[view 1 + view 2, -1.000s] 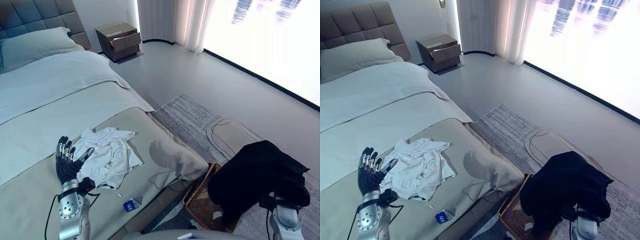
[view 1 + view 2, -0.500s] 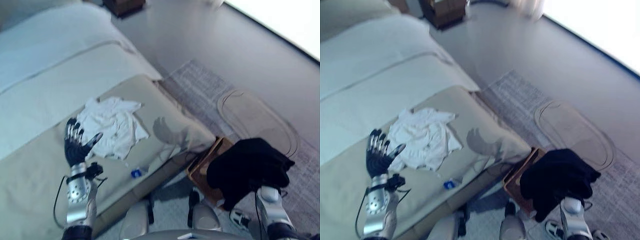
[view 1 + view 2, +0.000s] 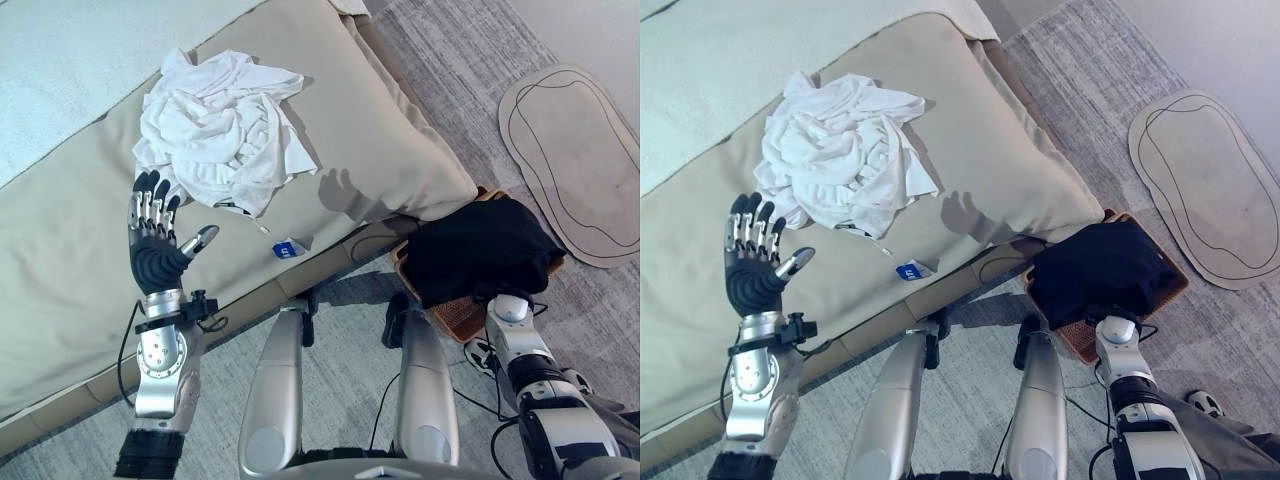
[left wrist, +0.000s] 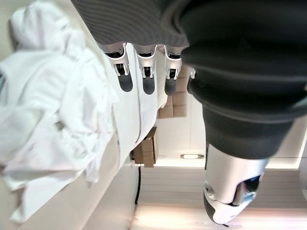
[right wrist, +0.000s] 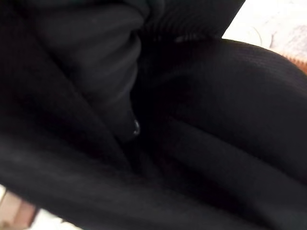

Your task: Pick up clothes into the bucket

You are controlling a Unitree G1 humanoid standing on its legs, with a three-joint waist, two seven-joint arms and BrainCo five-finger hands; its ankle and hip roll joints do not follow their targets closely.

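Beside the bed (image 3: pixel 90 240), the black garment (image 3: pixel 480 258) is now sitting lower, draping the basket (image 3: pixel 1172 288) and hiding the right hand's fingers. Left hand (image 3: pixel 155 250) is hovering, fingers spread, near the white clothes (image 3: pixel 225 130).

Your left hand (image 3: pixel 157 250) is held out forward on a nearly level forearm, fingers (image 4: pixel 145 72) straight and spread, thumb angled outward, holding nothing. Your right arm reaches down at lower right; its hand is gripping the black garment.
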